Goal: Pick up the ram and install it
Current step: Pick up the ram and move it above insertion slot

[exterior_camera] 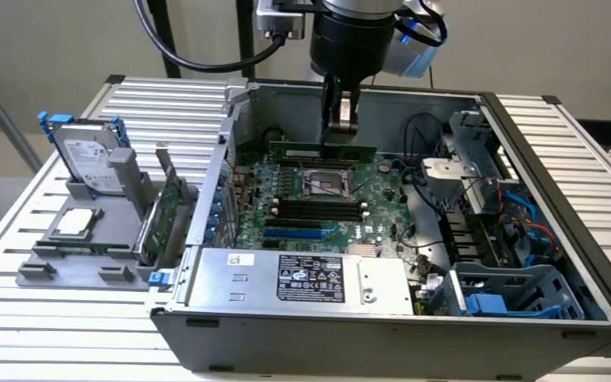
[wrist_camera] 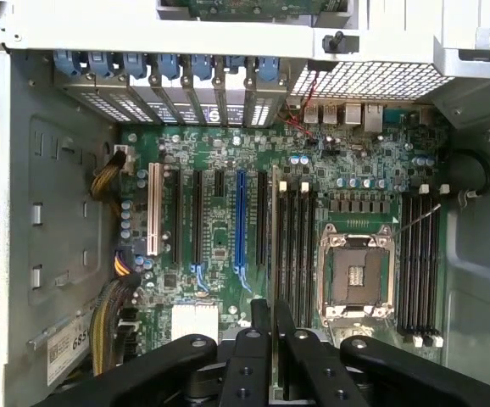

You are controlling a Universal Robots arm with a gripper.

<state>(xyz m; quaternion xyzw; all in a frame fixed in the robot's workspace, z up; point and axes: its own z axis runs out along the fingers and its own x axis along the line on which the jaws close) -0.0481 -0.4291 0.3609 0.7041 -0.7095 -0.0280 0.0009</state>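
We hold the ram [exterior_camera: 321,149] in clenched jaws, level above the motherboard [exterior_camera: 382,189], parallel to its slots [exterior_camera: 311,208] for seating.

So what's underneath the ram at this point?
The ram, clamped in the gripper, hangs over the motherboard. Black memory slots and the CPU socket show beside its edge. The strip directly beneath that edge is covered.

the gripper [wrist_camera: 272,326] hides the near end of the edge-on ram [wrist_camera: 274,246].
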